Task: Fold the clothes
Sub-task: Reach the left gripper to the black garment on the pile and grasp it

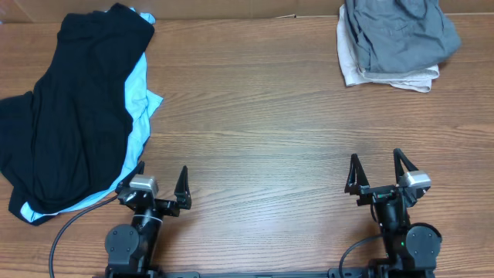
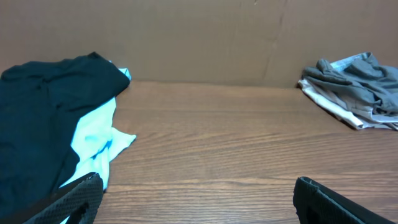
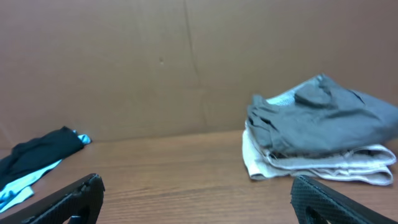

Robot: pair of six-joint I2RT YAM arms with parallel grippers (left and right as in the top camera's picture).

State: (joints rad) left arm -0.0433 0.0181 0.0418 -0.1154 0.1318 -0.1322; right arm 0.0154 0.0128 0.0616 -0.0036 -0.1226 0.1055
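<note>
Two heaps on bench (image 1: 255,108); far left, crumpled black shirt (image 1: 69,108) draped over light-blue tee (image 1: 139,93), unfolded, probably the to-do pile; left tool (image 1: 162,176) just beside its near edge, jaws apart, empty; right tool (image 1: 376,158) jaws apart, empty, at near edge; far right, grey garment (image 1: 397,35) folded atop cream garment (image 1: 351,71), probably the done stack

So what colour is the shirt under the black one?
Light blue. That shirt shows best from the left wrist.
</note>
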